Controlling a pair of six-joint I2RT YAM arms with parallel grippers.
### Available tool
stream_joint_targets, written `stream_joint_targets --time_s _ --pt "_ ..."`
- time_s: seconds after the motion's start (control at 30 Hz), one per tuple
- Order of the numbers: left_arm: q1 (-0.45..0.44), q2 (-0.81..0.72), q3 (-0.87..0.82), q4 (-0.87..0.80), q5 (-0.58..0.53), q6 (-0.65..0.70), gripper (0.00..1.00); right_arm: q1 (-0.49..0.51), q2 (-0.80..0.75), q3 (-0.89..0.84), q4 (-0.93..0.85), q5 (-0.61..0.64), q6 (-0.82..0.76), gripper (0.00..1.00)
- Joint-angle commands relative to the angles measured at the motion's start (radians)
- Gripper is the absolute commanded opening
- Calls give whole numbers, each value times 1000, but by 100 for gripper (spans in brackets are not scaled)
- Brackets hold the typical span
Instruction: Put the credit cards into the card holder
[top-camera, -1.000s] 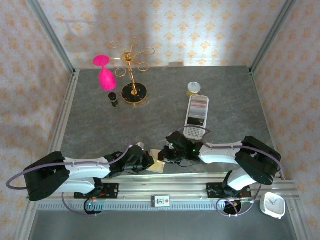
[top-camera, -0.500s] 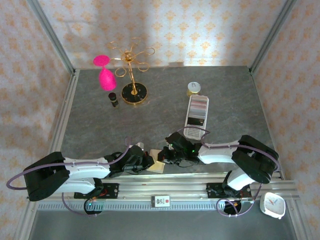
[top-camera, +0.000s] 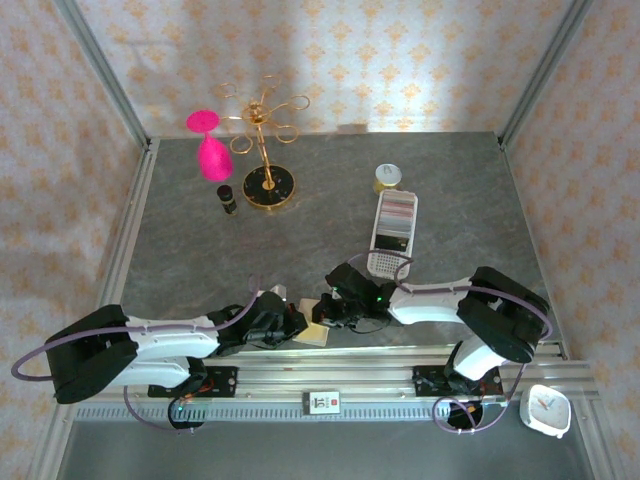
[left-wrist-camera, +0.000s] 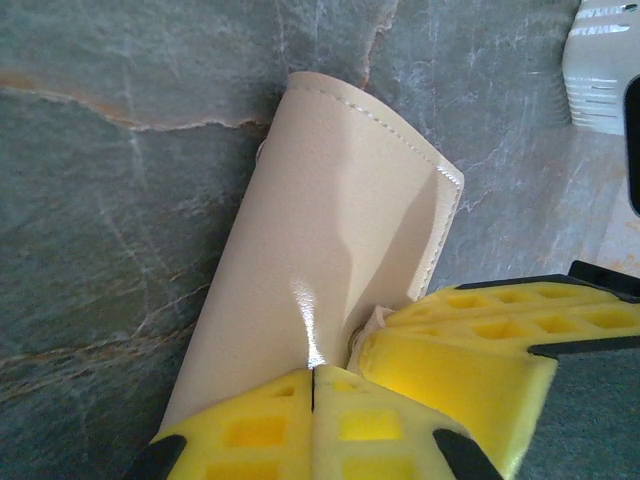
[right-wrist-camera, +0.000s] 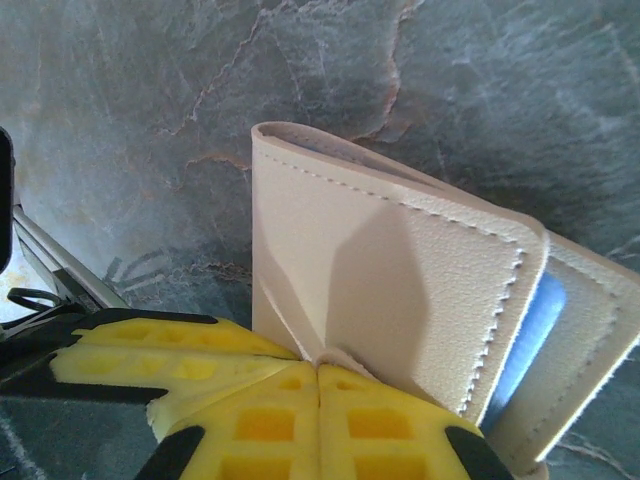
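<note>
The beige card holder (top-camera: 316, 331) lies half open near the table's front edge, between both arms. My left gripper (left-wrist-camera: 313, 372) is shut, pinching one smooth cover of the holder (left-wrist-camera: 320, 230). The right gripper's yellow fingers (left-wrist-camera: 470, 340) sit close beside it. My right gripper (right-wrist-camera: 318, 368) is shut on a creased inner flap of the holder (right-wrist-camera: 390, 270). A thin blue-grey card edge (right-wrist-camera: 527, 345) shows between the holder's stitched layers. In the top view the left gripper (top-camera: 297, 326) and the right gripper (top-camera: 326, 313) meet at the holder.
A long white perforated tray (top-camera: 381, 266) with a row of thin flat things lies just behind the right arm. Farther back stand a small jar (top-camera: 387, 177), a gold stand (top-camera: 266, 186), a pink glass (top-camera: 212, 155) and a dark bottle (top-camera: 228, 198). A metal rail (top-camera: 330, 365) runs along the front.
The right arm has shifted slightly to the left. The left arm and the card holder stay where they were.
</note>
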Motion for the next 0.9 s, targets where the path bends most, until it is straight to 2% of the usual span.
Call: stream_joint_targets --time_s 0.0,0.13,0.27,0.3,0.37,0.53,0.6,0.67,0.7,0.73,0.77,0.87 --pt "-1 -18 -40 -72 -46 -12 0 35 103 -74 -218 80 -12 0" --pt "-1 -105 -28 -165 -82 -10 0 35 60 -84 -161 95 19 0" --pt "0 -233 6 -366 -164 -22 0 34 -5 -6 -152 155 23 1" --pt "-1 -270 22 -427 -190 -20 2 33 -20 23 -147 168 19 10" --pt "1 -333 63 -540 -243 -5 10 27 -45 76 -152 191 6 28" --pt "36 -419 224 -797 -383 67 39 -2 -124 218 -256 282 -47 52" --pt "84 -429 294 -871 -434 109 52 -42 -177 232 -316 334 -57 56" --pt "149 -427 348 -897 -459 188 61 -96 -245 214 -351 366 -76 57" --pt "190 -418 374 -904 -472 229 72 -123 -288 201 -366 396 -96 57" --pt "224 -410 394 -903 -482 265 96 -145 -330 193 -381 432 -113 58" --pt "261 -397 417 -898 -501 305 99 -171 -376 182 -391 472 -140 59" --pt "348 -348 476 -860 -592 435 99 -237 -544 135 -365 600 -237 67"
